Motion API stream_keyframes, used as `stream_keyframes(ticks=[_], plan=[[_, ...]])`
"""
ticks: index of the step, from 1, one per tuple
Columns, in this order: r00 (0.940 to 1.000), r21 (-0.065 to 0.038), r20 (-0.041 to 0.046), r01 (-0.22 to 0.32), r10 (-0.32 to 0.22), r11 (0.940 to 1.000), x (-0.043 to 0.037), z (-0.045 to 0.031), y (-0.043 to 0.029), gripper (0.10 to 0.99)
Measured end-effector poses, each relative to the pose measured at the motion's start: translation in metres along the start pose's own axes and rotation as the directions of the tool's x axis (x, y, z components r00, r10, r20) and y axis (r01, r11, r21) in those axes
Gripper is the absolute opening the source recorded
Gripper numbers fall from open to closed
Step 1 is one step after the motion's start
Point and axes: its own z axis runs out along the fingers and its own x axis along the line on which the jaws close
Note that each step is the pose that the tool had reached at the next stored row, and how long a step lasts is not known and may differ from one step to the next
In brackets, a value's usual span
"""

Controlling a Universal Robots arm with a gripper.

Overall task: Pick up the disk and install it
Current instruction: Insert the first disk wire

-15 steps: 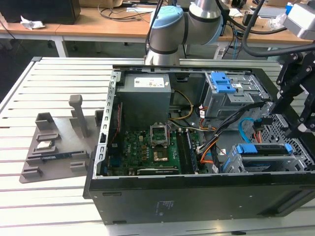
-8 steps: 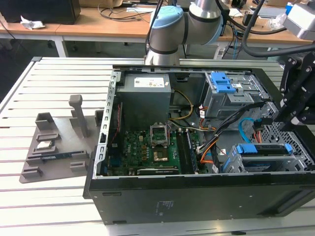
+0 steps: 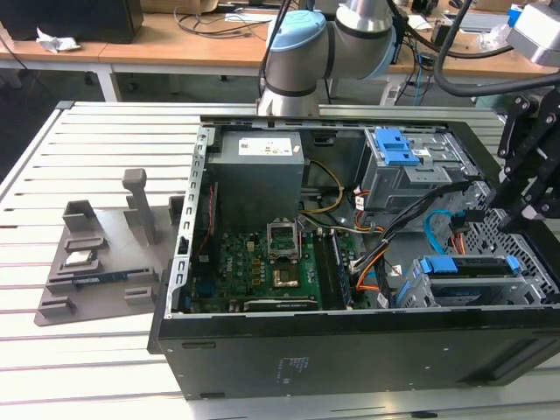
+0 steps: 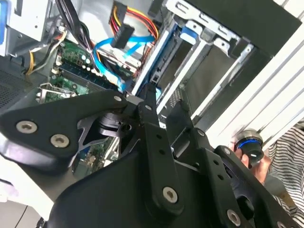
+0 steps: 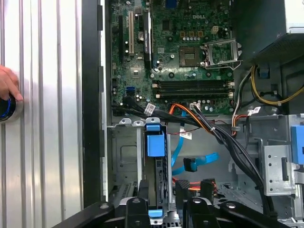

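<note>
Several loose cables (image 5: 213, 133) beside the disk (image 3: 468, 265) in its drive cage (image 5: 127, 156).

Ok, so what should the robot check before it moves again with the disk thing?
1. Disk in its slot: the disk stands on edge inside the drive cage in the first wrist view. Ok.
2. Gripper lined up: the gripper is right over the disk's end. Ok.
3. Gripper holding the disk: no.
4. Cables out of the way: the blue cable lies beside the cage, and the black cable bundle runs past it. Neither crosses the disk. Ok.
5. Person's hand away: the hand rests on the table outside the computer case. Ok.
</note>
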Motion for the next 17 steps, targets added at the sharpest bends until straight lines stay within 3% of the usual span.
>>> stream_keyframes(ticks=[2, 4, 5, 11, 17], plan=[[1.0000, 0.000, 0.0001, 0.000, 0.000, 1.0000, -0.0058, -0.0003, -0.0041, 0.361], [1.0000, 0.000, 0.0000, 0.001, -0.001, 1.0000, -0.0213, -0.0007, -0.0159, 0.361], [1.0000, 0.000, -0.0001, 0.001, -0.001, 1.0000, -0.0263, -0.0004, -0.0181, 0.361], [1.0000, 0.000, -0.0002, 0.001, -0.001, 1.0000, -0.0478, 0.0070, -0.0231, 0.361], [1.0000, 0.000, -0.0002, 0.002, -0.002, 1.0000, -0.0506, 0.0281, -0.0238, 0.361]])
